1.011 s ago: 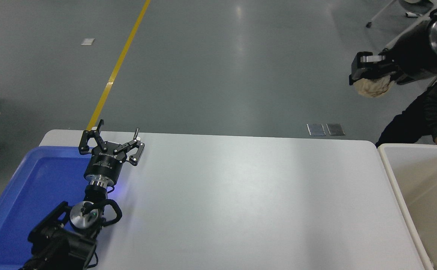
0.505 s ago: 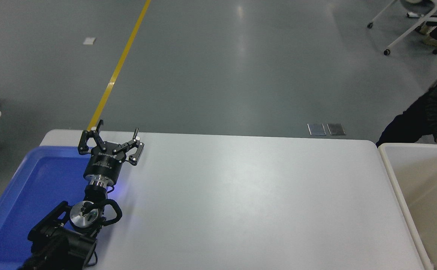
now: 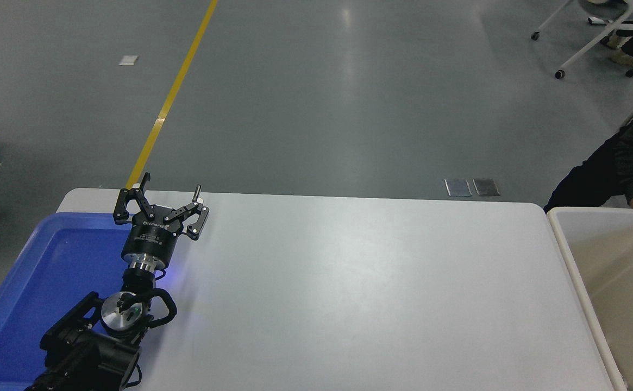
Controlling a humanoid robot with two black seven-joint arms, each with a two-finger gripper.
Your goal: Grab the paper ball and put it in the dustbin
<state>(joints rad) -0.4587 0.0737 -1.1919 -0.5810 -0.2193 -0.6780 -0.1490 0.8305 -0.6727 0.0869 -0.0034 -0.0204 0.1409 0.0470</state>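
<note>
The dustbin [image 3: 569, 244] is running off the frame's right edge; the left gripper [image 3: 161, 202], lower left, is sitting with jaws wide.

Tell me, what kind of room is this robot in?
Probably a robot lab or workshop. The floor is bare grey with a yellow line painted on it, rolling chairs stand around, and the robot's left hand waits over a white table.
</note>
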